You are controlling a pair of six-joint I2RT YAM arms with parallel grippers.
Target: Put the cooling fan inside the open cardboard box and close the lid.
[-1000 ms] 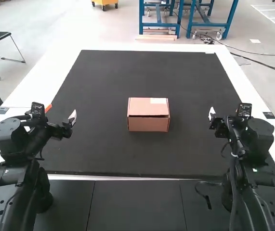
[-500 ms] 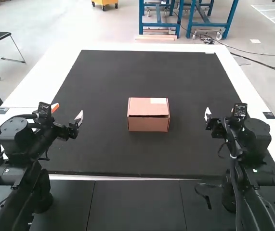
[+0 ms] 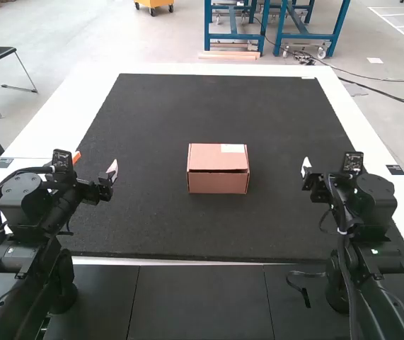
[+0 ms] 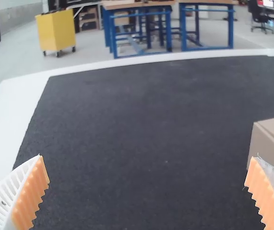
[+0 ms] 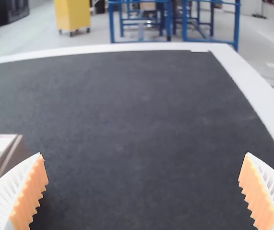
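The white table [image 3: 67, 106] is carrying a black mat [image 3: 187, 113] that is covering most of its top, and the two arms are standing at its near corners, left and right, each well apart from the work. The cardboard box [image 3: 218, 168] is sitting on the mat at about the middle, between the arms and slightly farther out than either gripper. Its lid is lying flat and shut, with no flap sticking up, so the closing step is looking finished. Whether the cooling fan is resting inside cannot be told with the box shut, though judging by the lid, the task is appearing complete or very nearly so, with little left beyond pulling clear. The box is lying with its long axis running side to side across the table, parallel to the near edge. One long side is facing the arms, where the lid's front lip seems to be folding down, so the hinge is probably lying along the far side. The left gripper [image 3: 94, 162] is hanging with its ribbed fingers spread wide and gripping nothing, and the right gripper [image 5: 142, 189] is likewise gaping empty. A small white label [image 3: 233, 149] is sitting on the lid's far right corner.
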